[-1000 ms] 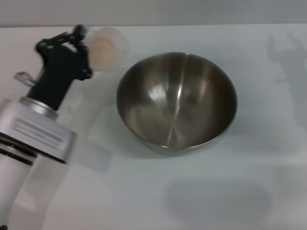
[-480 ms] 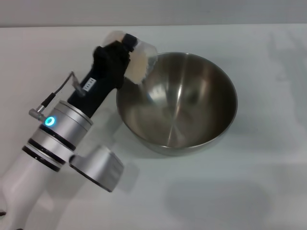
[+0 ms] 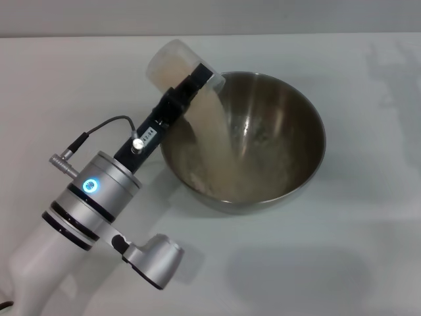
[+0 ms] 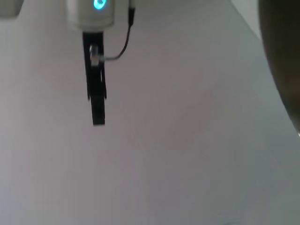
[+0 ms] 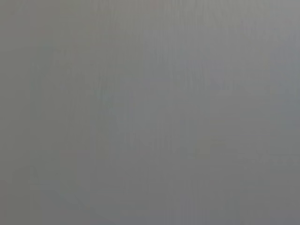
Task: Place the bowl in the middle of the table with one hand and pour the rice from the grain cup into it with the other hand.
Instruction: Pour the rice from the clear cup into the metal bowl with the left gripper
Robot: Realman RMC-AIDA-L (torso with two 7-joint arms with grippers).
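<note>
The steel bowl (image 3: 276, 141) stands on the white table (image 3: 342, 263) near its middle. My left gripper (image 3: 187, 89) is shut on the clear grain cup (image 3: 172, 60), tipped mouth-down over the bowl's left rim. A stream of pale rice (image 3: 214, 131) falls from the cup into the bowl, where grains gather on the bottom (image 3: 223, 181). In the left wrist view a dark edge of the bowl (image 4: 281, 61) shows at one side above bare table (image 4: 178, 154). My right gripper shows in the left wrist view; its wrist view shows only plain grey.
The left arm (image 3: 92, 197) reaches in from the near left, its wrist with a lit blue ring close to the bowl's left side. A grey wall edge (image 3: 210, 16) runs along the far side of the table.
The left gripper has swung the cup from beside the bowl to over its rim and tipped it further. Rice now streams into the bowl, which held none a second ago.
</note>
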